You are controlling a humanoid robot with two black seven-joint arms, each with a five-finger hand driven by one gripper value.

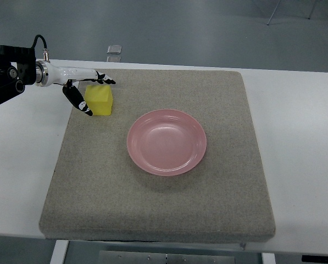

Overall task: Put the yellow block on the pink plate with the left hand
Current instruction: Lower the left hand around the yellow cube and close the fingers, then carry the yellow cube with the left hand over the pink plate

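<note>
A yellow block (101,104) rests on the grey mat (153,209) near its far left corner. My left hand (100,97) reaches in from the left on a white forearm and straddles the block. Its black-tipped fingers (104,80) lie along the block's far edge and the thumb (79,102) runs down its left side. The fingers are spread and the block sits flat, not lifted. The pink plate (166,142) lies empty at the middle of the mat, to the right of and nearer than the block. The right arm does not show.
The mat covers most of a white table (301,154). A small clear object (114,50) lies at the table's far edge, behind the hand. Grey floor shows beyond the table.
</note>
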